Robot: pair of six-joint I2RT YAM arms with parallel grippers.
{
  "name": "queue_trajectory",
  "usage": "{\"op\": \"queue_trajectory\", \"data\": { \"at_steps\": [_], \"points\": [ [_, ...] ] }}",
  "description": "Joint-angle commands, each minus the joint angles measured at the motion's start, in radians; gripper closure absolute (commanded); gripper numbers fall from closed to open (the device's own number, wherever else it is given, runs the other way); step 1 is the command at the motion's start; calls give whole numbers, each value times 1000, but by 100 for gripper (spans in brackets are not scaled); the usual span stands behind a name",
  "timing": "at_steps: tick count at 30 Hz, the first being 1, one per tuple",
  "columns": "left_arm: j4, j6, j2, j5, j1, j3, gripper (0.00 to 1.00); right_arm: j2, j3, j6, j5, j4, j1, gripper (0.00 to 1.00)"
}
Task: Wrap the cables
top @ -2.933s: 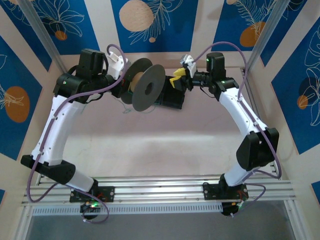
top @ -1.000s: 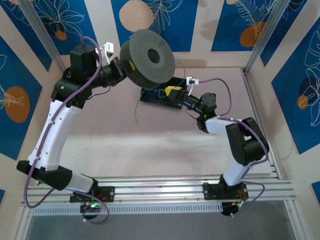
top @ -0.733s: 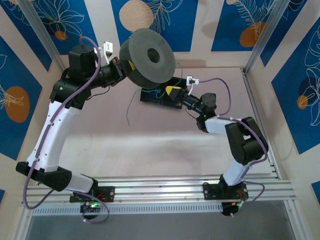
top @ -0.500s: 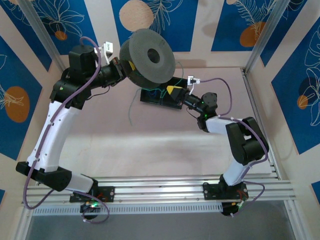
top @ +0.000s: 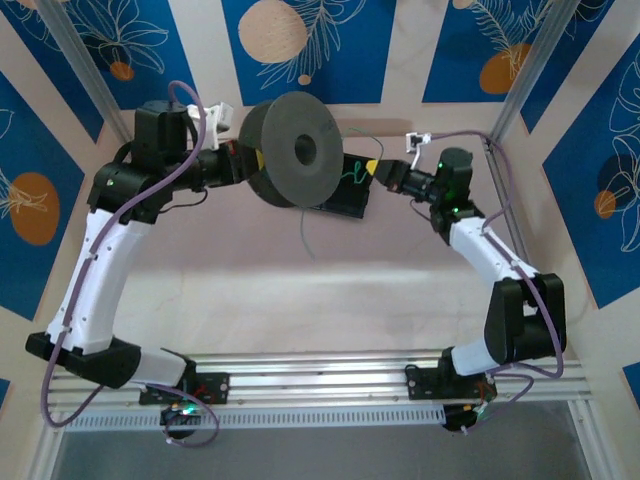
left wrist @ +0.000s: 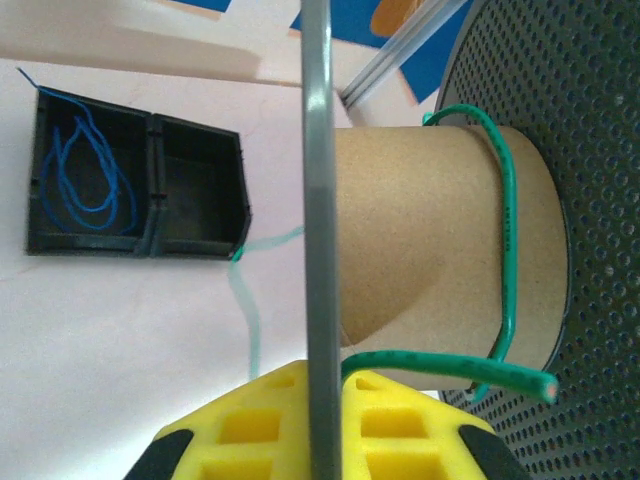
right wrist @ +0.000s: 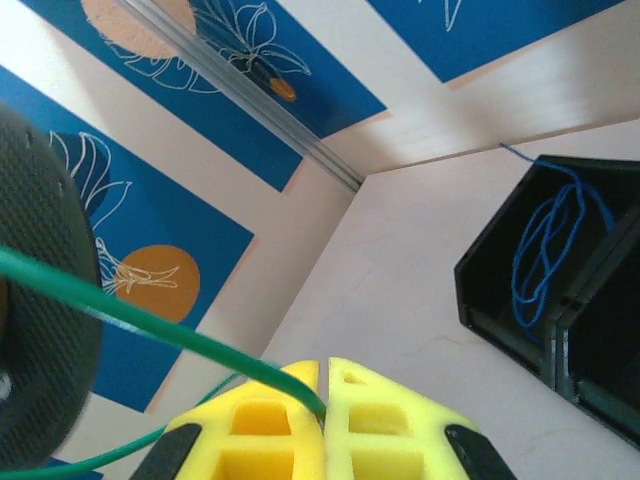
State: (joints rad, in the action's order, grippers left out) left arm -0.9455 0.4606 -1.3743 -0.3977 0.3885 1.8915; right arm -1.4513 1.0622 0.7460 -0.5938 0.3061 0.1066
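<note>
Both pairs closed | right gripper clamped on green cable, lowered a little since a second ago; left gripper clamped on spool flange; one turn on core; blue cable lying in tray; winding judged underway

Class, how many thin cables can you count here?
2. A green cable winds round the spool and runs into the shut right gripper; a blue cable lies looped in one tray compartment. Others may hide behind the spool.
</note>
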Motion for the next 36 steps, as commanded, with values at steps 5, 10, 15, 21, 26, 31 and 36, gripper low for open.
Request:
{"op": "queue_trajectory", "data": {
  "at_steps": [5,10,15,21,26,31,36],
  "points": [
    [-10,-269,86,161,29,-94,100,-62,344,-120,-272,-572,-23,100],
    [17,-388,77,305,72,-163,100,-96,500,-156,-337,-703,-12,100],
    [35,-472,47,452,115,-192,100,-130,645,-239,-397,-859,35,100],
    [37,-559,10,567,138,-174,100,-138,758,-414,-416,-1066,136,100],
    [37,-618,-15,628,143,-167,100,-159,834,-506,-361,-1190,217,100],
    [91,-651,-11,634,151,-199,100,-166,876,-582,-262,-1307,294,100],
    [114,-688,10,626,152,-215,100,-150,869,-604,-221,-1352,312,100]
  ]
}}
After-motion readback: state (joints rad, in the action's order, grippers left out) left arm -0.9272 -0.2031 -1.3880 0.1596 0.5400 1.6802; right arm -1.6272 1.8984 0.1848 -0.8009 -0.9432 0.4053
